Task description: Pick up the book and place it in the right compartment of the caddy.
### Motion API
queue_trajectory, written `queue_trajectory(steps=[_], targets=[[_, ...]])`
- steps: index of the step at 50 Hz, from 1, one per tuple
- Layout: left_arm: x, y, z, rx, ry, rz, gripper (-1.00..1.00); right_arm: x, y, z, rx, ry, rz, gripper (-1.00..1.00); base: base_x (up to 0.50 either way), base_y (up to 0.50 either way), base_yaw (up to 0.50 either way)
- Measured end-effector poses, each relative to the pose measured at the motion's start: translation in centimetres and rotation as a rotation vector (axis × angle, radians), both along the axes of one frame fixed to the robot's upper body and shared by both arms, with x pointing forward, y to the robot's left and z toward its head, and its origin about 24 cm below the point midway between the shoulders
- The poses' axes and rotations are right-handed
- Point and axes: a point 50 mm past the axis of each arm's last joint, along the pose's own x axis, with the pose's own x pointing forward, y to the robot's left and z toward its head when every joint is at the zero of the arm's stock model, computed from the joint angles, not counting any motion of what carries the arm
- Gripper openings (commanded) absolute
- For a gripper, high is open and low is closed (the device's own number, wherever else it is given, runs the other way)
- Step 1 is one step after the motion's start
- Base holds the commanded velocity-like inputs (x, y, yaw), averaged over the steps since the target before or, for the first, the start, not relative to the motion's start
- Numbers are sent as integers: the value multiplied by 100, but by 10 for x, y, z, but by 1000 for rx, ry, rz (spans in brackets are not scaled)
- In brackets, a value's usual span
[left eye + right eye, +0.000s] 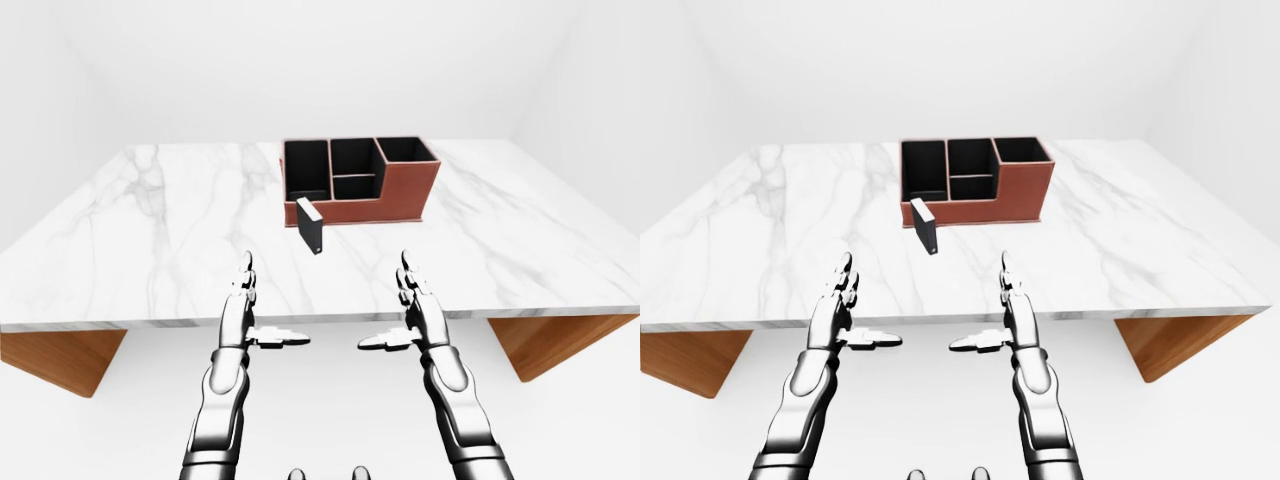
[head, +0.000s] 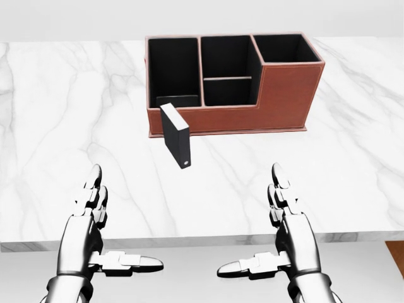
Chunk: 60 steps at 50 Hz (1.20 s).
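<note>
The book (image 2: 175,135) stood upright on the table (image 2: 57,126), a dark slab with its spine toward us, just beside the caddy (image 2: 233,85) at the low wall of its left compartment; we could not tell whether the two touched. We judged the task barely begun: the book was not yet grasped, and nothing lay in any compartment we could see into. The right compartment (image 2: 284,48), the taller one at the top right of the head view, was dark and looked empty.

Our left hand (image 2: 95,237) hung over the table's near edge, fingers straight and thumb out sideways, holding nothing. Our right hand (image 2: 281,237) mirrored it, equally spread and empty. Both sat well apart from the book, which lay between them and farther up the head view.

What was left, as we read it: reach in, close on the book, lift it, carry it right over the caddy, and lower it into the right compartment.
</note>
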Motion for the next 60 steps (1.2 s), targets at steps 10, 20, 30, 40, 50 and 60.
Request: queue_trajectory(steps=[10, 20, 30, 40, 50, 60], targets=[[0, 0, 0, 2, -1, 1, 100, -1, 1, 1, -5, -4, 5, 100, 0, 0, 0], [0, 0, -1, 4, 1, 1, 100, -1, 2, 0, -16, 1, 7, 100, 13, 0, 0], [1, 0, -1, 5, 1, 1, 100, 0, 1, -2, -15, 7, 7, 100, 24, 0, 0], [1, -1, -2, 8, 1, 1, 100, 0, 1, -3, -15, 11, 6, 100, 24, 0, 0], [1, -1, -2, 10, 1, 1, 100, 0, 2, -3, -13, 12, 6, 100, 21, 0, 0], [1, -1, -2, 12, 1, 2, 100, 0, 2, -3, -13, 12, 7, 100, 19, 0, 0]])
